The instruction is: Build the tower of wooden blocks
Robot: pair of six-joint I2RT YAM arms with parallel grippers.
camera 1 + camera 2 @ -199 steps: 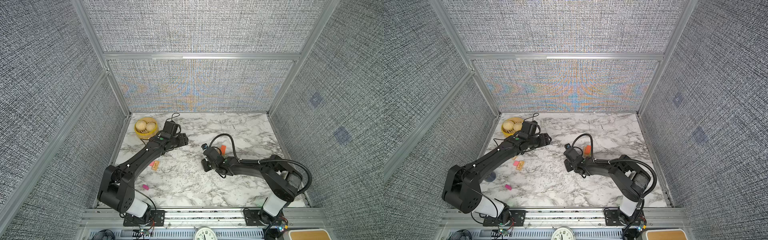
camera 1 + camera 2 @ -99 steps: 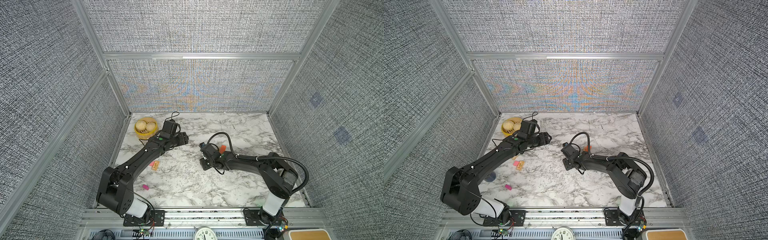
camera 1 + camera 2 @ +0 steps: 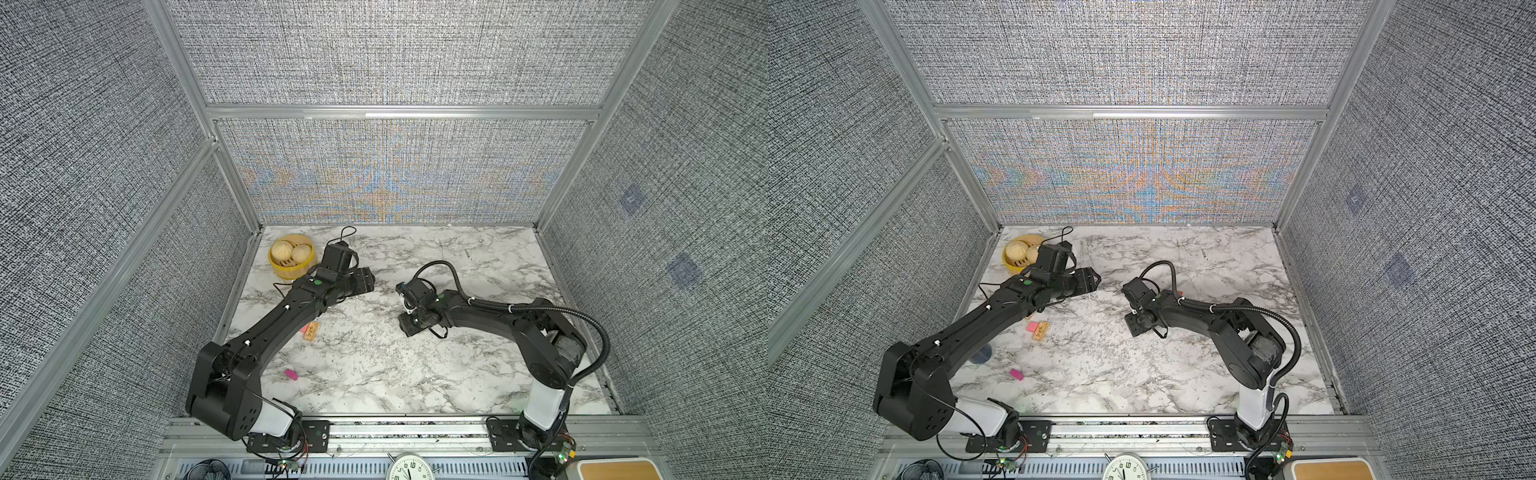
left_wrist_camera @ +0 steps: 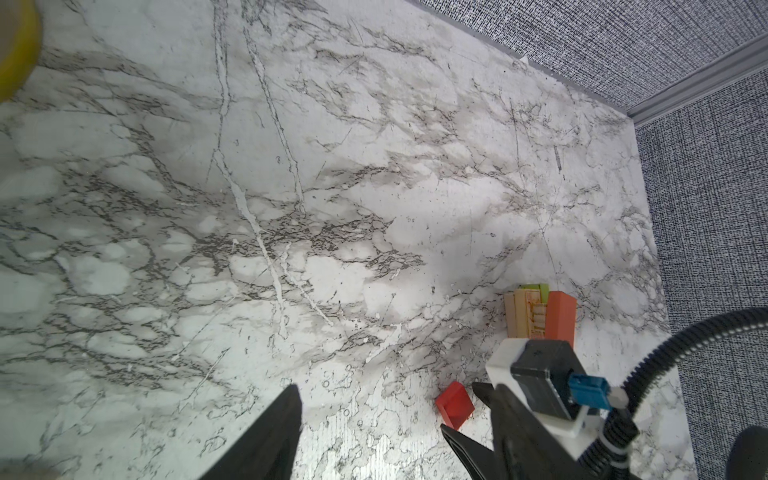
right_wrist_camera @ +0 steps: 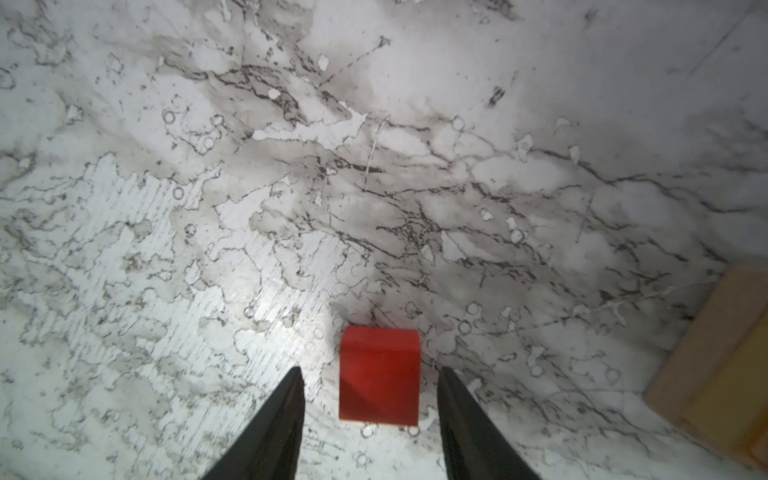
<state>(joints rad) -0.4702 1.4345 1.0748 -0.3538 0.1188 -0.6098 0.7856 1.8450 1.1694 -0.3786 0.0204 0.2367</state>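
— Block placement first: where is the red block (image 5: 379, 376)?
— Flat on the marble surface (image 5: 208, 208), about the middle of it. In the right wrist view it lies between the fingers (image 5: 286, 415) of the right gripper (image 5: 370, 370), with bare marble showing on each side.
— So no grip?
— None. The jaws stand apart, wider than the block, and neither finger touches it. Both top views hide it under the right arm.
— And the tower (image 4: 540, 316)?
— Near the red block, in the left wrist view: a tight cluster of tan wood pieces, a lime-green piece on the side away from the red block, an orange one against their flank. Whether any piece sits on another I cannot tell.
— Loose blocks?
— Toward the left edge a pink block (image 3: 1032, 327) touches a printed tan block (image 3: 1040, 332), just beside the left arm. A magenta block (image 3: 1016, 374) lies alone, nearer the front edge.
— The left gripper (image 3: 369, 281)?
— Fingers spread as well, nothing between them, over bare marble between the far-left corner and the middle.
— Anything else?
— A yellow steamer (image 3: 289, 272) with buns in the far-left corner; a dark mug (image 3: 982, 354) by the left edge, half hidden under the left arm.
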